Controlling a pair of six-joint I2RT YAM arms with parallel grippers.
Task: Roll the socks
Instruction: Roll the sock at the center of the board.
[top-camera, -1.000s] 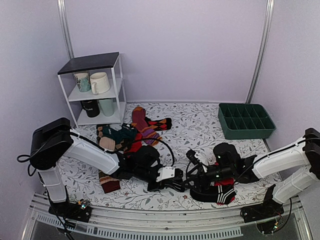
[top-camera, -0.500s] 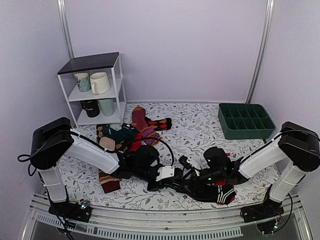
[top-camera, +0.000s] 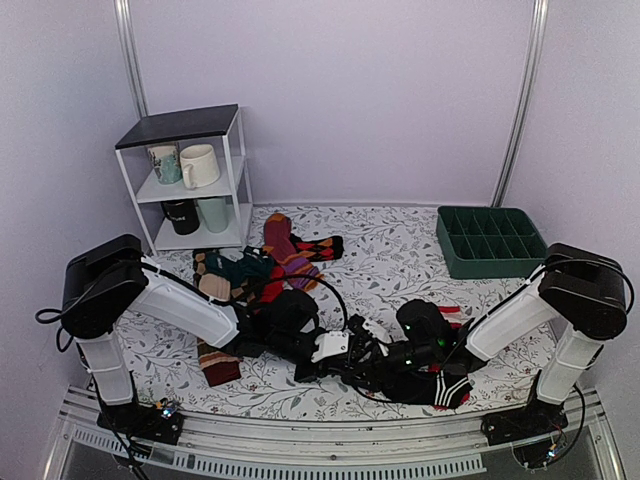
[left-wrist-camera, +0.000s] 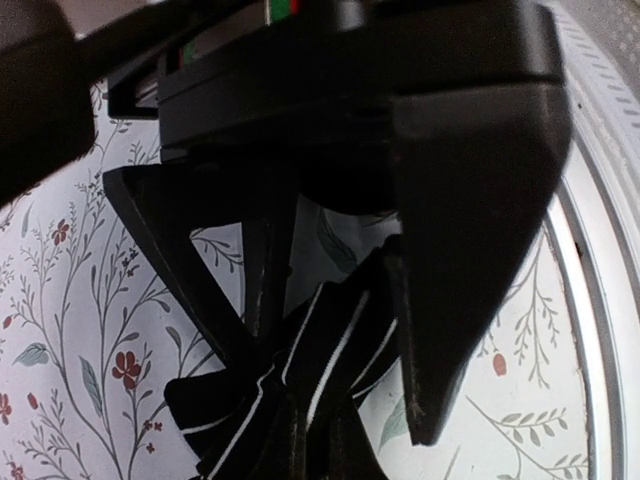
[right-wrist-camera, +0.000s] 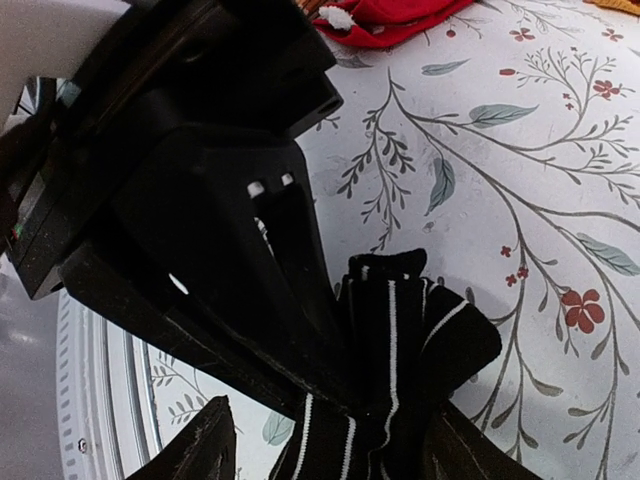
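The right end effector (right-wrist-camera: 330, 455) has swung in, jaws narrowing but still spread astride the striped black sock (right-wrist-camera: 400, 330), which the left end effector (left-wrist-camera: 340, 330) keeps pinched over the worktop's (top-camera: 400, 250) near-centre edge, apparently readying the roll.

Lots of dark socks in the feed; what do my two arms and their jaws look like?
The left arm and right arm match: white rounded links between bulky black joint housings, black wrists. The left carries a white block near its wrist; small green lights glow on the right's. Thin black cables loop along the left arm. The jaws are black wedges; the right's show open triangular ribbing.
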